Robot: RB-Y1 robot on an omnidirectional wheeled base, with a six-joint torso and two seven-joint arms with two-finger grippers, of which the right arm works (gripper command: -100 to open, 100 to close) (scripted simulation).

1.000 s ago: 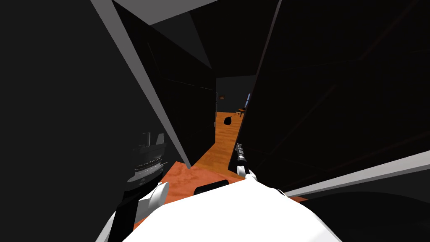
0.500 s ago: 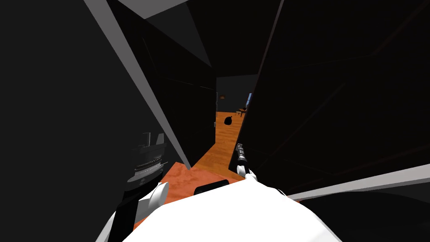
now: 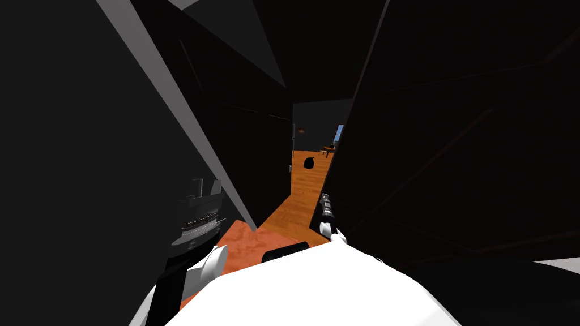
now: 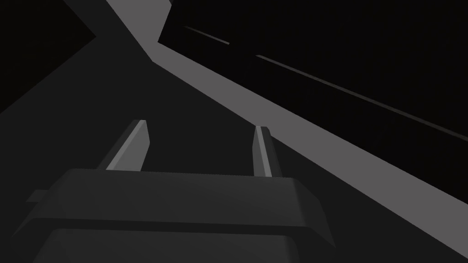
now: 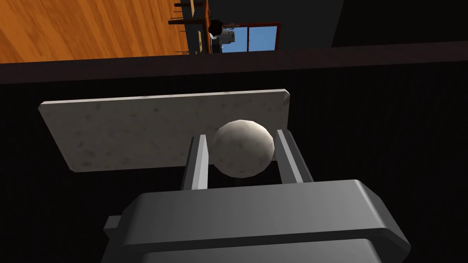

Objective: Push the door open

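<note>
Right wrist view: my right gripper (image 5: 240, 135) is clamped on the round, pale speckled door knob (image 5: 243, 148), one finger pressing each side. The knob sits on a pale speckled rectangular plate (image 5: 137, 132) fixed to the dark door (image 5: 388, 114). From the head camera, that door (image 3: 453, 141) fills my right side, with the right gripper (image 3: 324, 199) at its near edge and the orange wooden floor (image 3: 303, 187) showing through the gap beside it. My left gripper (image 4: 201, 130) hangs low on my left (image 3: 204, 187), fingers spread, holding nothing.
</note>
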